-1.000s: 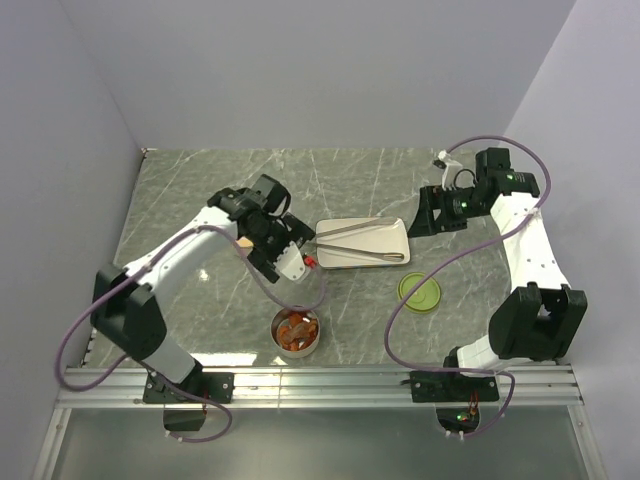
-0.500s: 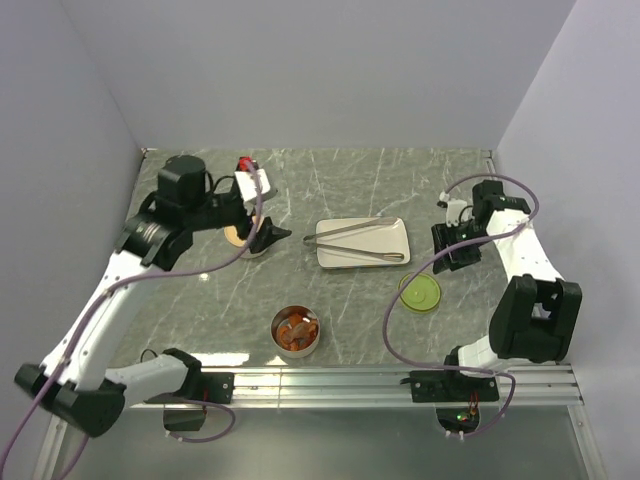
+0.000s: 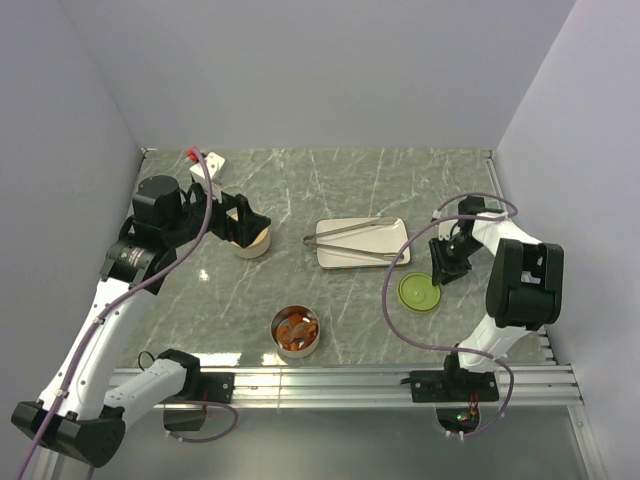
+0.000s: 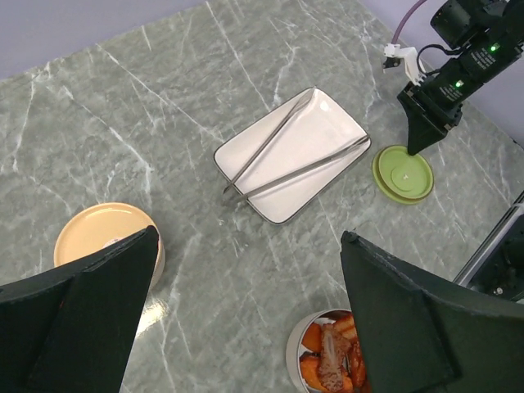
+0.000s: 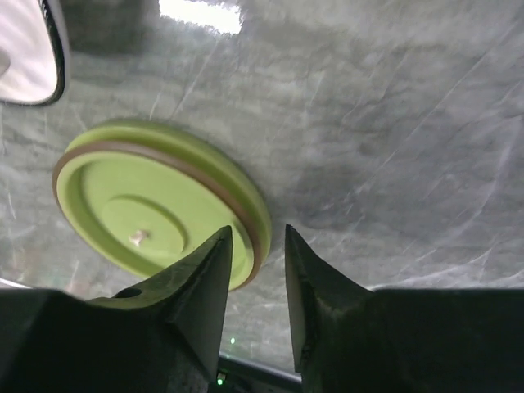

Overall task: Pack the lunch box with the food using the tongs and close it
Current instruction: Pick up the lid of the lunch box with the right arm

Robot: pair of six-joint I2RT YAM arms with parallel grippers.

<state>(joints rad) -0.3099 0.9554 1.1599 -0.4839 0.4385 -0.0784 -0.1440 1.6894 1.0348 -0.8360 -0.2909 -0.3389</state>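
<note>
While the tongs [image 4: 299, 170] lie on the tray [image 4: 327, 131], arms apart and clamping nothing, the food [image 3: 296, 330] sits in the tin [image 3: 277, 340] near the front edge. The left gripper [image 4: 250, 237] gapes wide; the right gripper's [image 5: 256, 233] jaws stand narrowly apart at the lid's [image 5: 139, 221] rim, grip unclear.

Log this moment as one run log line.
left pincer: open, empty | right pincer: jaws narrowly apart at green lid rim | tongs: on white tray, untouched | food: in round tin
</note>
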